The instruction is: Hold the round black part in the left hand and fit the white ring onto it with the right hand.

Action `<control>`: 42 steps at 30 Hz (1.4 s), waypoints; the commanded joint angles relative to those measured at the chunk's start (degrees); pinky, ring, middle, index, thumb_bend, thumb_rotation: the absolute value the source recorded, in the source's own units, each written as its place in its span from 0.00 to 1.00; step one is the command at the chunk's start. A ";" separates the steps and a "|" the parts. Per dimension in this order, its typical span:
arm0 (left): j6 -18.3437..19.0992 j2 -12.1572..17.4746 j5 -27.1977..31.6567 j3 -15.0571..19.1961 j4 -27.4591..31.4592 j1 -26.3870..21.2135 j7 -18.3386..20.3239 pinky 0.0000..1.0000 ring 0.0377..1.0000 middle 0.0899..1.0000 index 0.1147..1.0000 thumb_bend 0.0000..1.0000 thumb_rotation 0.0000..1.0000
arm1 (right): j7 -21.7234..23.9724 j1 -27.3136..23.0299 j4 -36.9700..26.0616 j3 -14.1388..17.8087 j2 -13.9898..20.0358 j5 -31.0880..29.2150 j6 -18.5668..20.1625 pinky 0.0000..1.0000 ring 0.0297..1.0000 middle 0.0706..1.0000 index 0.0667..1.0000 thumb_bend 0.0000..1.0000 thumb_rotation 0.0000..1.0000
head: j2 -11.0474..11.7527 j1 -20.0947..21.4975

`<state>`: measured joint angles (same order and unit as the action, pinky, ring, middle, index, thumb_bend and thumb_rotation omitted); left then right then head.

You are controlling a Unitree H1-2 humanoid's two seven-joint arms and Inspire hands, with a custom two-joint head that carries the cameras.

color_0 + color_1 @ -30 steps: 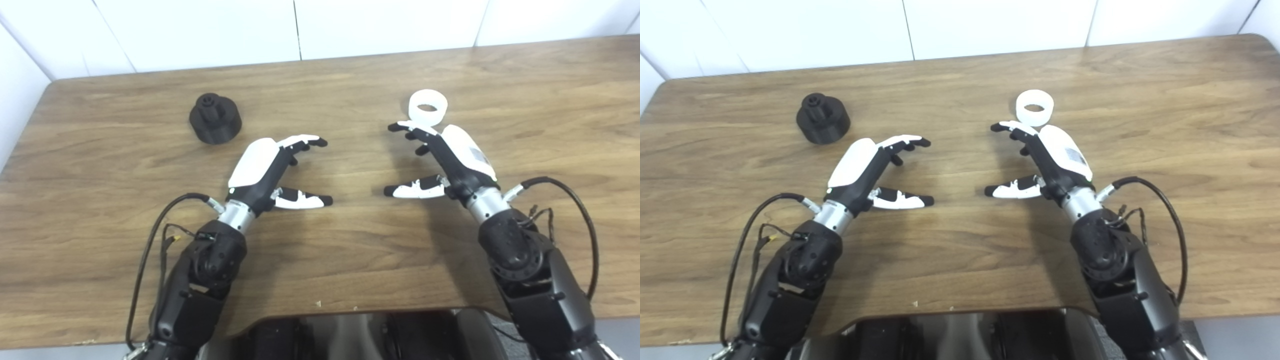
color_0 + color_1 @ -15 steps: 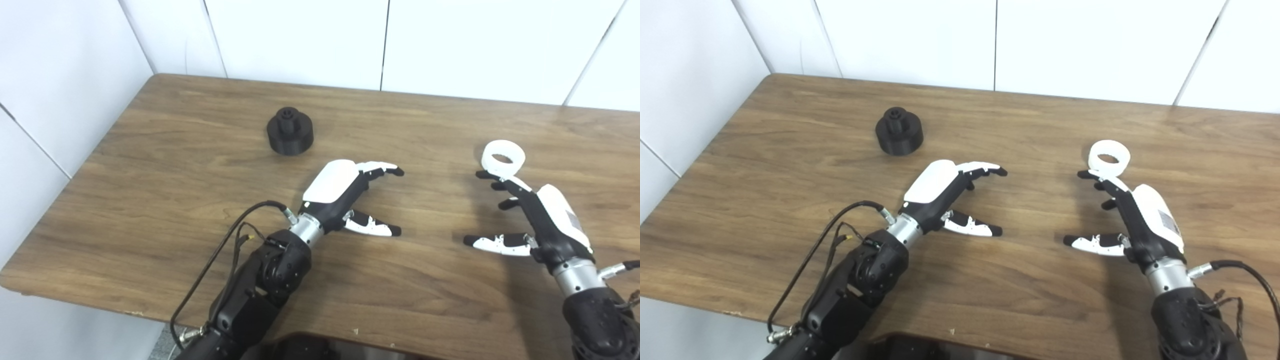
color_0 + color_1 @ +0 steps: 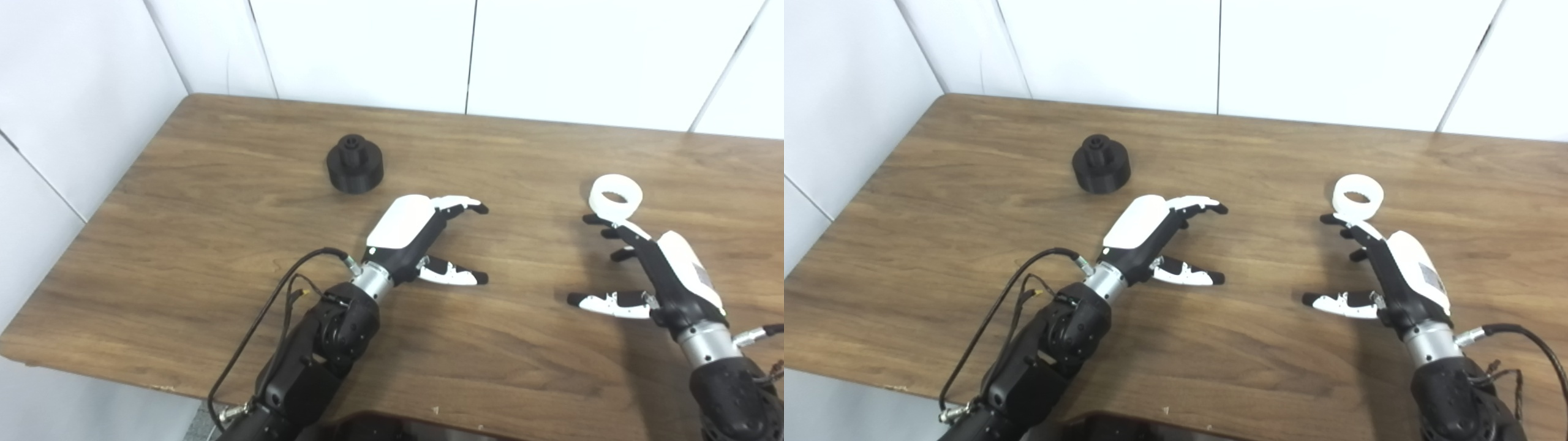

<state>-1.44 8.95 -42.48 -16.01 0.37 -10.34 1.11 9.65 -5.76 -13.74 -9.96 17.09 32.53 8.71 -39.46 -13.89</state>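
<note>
Round black part [image 3: 354,165] sits far left on wooden surface [image 3: 245,245], untouched. White ring [image 3: 615,195] lies just beyond right robot hand [image 3: 655,275] fingertips. Left robot hand [image 3: 416,236] empty; both part open.

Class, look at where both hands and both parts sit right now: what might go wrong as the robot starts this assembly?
1. The right hand is open with its fingertips beside the white ring; a careless reach may nudge the light ring away across the table.
2. The round black part lies apart from the open left hand, toward the table's left side; a misjudged grasp could push it further off.
</note>
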 commanded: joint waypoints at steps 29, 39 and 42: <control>3.05 3.90 -0.16 9.96 6.40 -4.68 -5.19 0.82 0.93 0.90 0.73 0.81 0.35 | -1.61 -2.06 0.05 0.17 0.13 0.05 -3.03 0.67 0.82 0.86 0.81 0.77 0.14 | 0.17 -0.31; 1.78 5.01 0.46 13.67 6.23 -6.71 -8.24 0.90 0.95 0.92 0.72 0.83 0.28 | -1.77 -2.41 0.71 0.07 -0.08 -0.05 -3.47 0.67 0.82 0.87 0.81 0.77 0.13 | 0.35 -0.78; 3.08 5.65 -1.33 13.97 5.96 -7.53 -8.74 0.93 0.97 0.94 0.72 0.82 0.32 | -1.92 -2.38 0.89 0.05 -0.02 0.02 -3.80 0.66 0.82 0.87 0.81 0.77 0.14 | 0.42 -0.75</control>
<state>1.52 13.18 -42.38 -2.77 5.11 -14.60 -5.79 8.89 -6.05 -12.39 -10.03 17.04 32.68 7.13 -39.02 -14.59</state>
